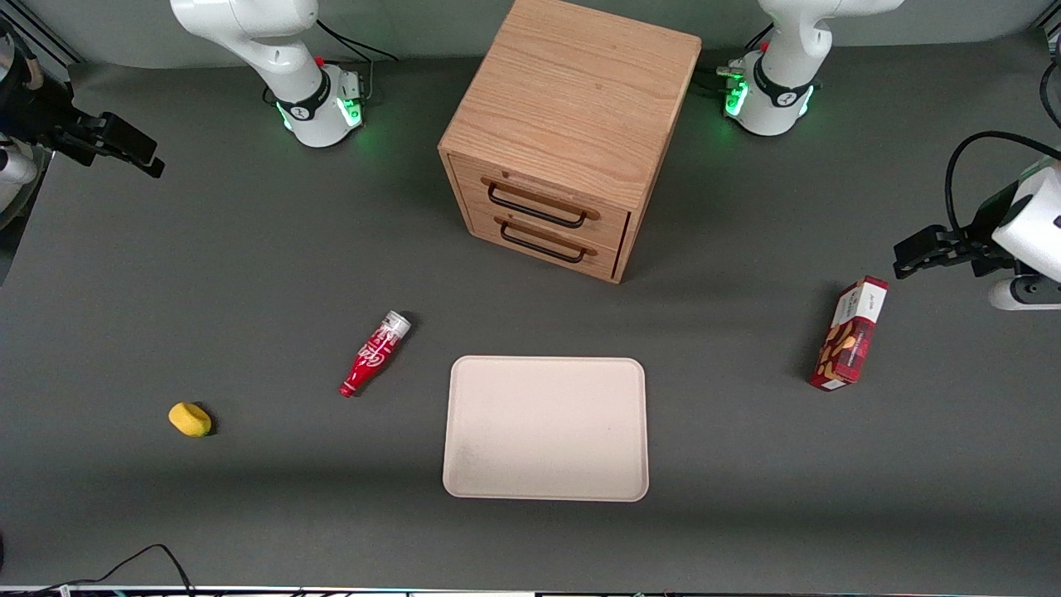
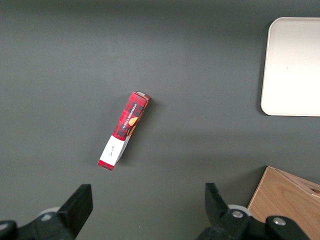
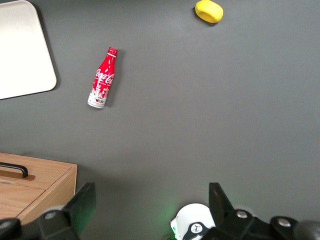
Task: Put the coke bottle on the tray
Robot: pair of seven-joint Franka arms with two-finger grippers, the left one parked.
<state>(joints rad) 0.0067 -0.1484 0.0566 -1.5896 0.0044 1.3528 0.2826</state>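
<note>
The coke bottle (image 1: 375, 354) (image 3: 102, 80) lies on its side on the dark table, beside the tray on the working arm's side. It is red with white script; its silver base end points toward the wooden cabinet. The cream tray (image 1: 545, 427) (image 3: 20, 50) (image 2: 295, 65) lies flat with nothing on it, nearer the front camera than the cabinet. My gripper (image 1: 149, 162) (image 3: 152, 205) hangs open high over the working arm's end of the table, well apart from the bottle, with nothing between its fingers.
A wooden two-drawer cabinet (image 1: 564, 141) (image 3: 30, 185) stands mid-table, farther from the front camera than the tray. A small yellow object (image 1: 190, 419) (image 3: 209, 11) lies toward the working arm's end. A red snack box (image 1: 850, 333) (image 2: 124, 130) lies toward the parked arm's end.
</note>
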